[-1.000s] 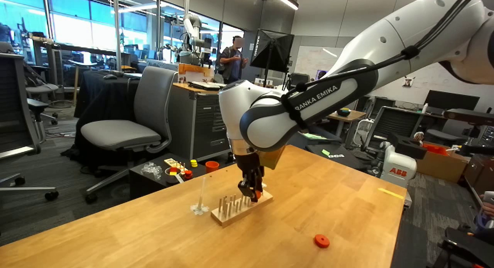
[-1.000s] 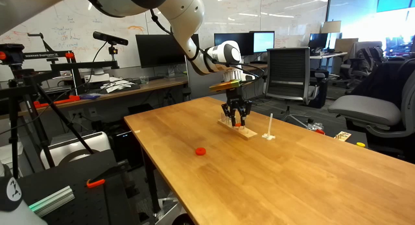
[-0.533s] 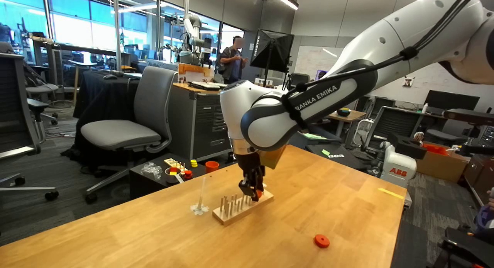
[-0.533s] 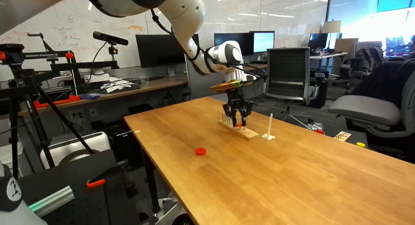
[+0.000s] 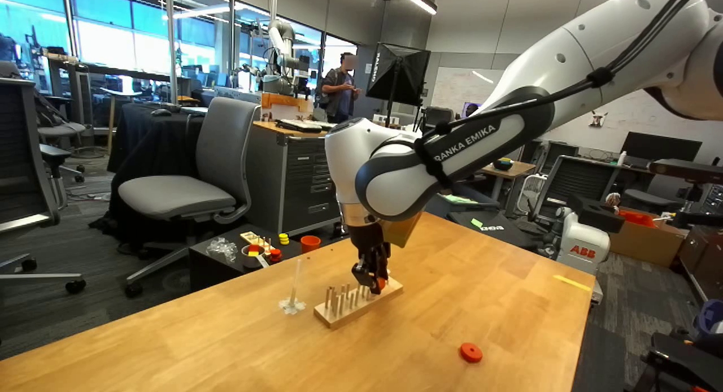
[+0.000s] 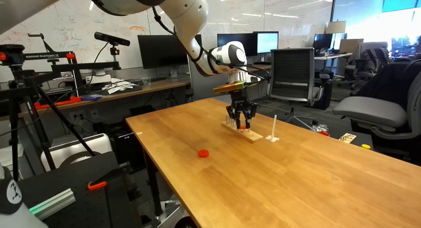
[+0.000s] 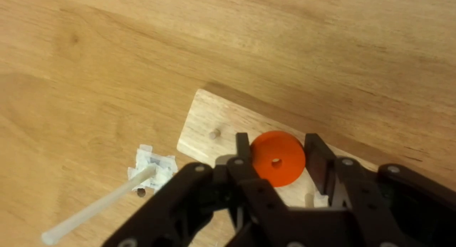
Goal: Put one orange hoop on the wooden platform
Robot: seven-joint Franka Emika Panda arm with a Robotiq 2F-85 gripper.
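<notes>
"Holding anything, the claw (image 7: 277, 152)?"

"Yes, in the wrist view it's clamped on a hoop (image 7: 275, 145) from both sides."

"Where is that hoop?"

"Over the platform (image 7: 228, 119); whether the two touch, I can't tell. A peg (image 7: 214, 134) stands at the hoop's ten o'clock."

"And beside the platform?"

"A stick (image 7: 101, 202), its taped foot at the hoop's nine o'clock."

"Any other hoop?"

"Yes: in an exterior view, a twin (image 6: 203, 153) lies flat on the table (image 6: 279, 175), well apart from the platform, at its eight o'clock."
</notes>
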